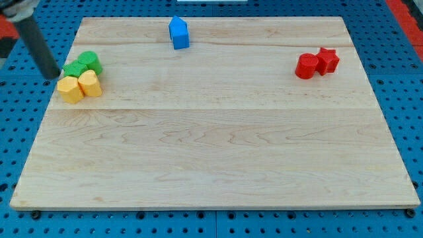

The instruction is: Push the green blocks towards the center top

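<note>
The single camera view looks down at an angle on a pale wooden worktop [218, 152] that lies on a blue pegboard surface [406, 99].

The arm ends in a dark rod entering from the view's top left corner, slanting down towards the right. This tool has no jaws, so there is nothing on it to open or close, and it grips nothing. Its lower end, the tip [51, 76], sits at the left edge of the worktop, just beside the green blocks on their left side; whether it actually touches them cannot be told.

The green blocks are near the worktop's left edge, in its upper part. One is a rounded green block [89, 62]; the other green block [71, 69] lies touching it at the lower left, and its shape is hard to make out. Both are well apart from the centre top of the worktop.

Directly below the green pair, and touching it, are two yellow blocks: one yellow block [69, 88] on the left with a faceted outline, and a second yellow block [90, 84] pressed against its right side.

Two blue blocks [178, 32], a triangular one and a cube touching it, stand near the top edge, somewhat left of centre.

At the view's right, in the upper part, a round red block [306, 66] touches a red star-shaped block [328, 60].
</note>
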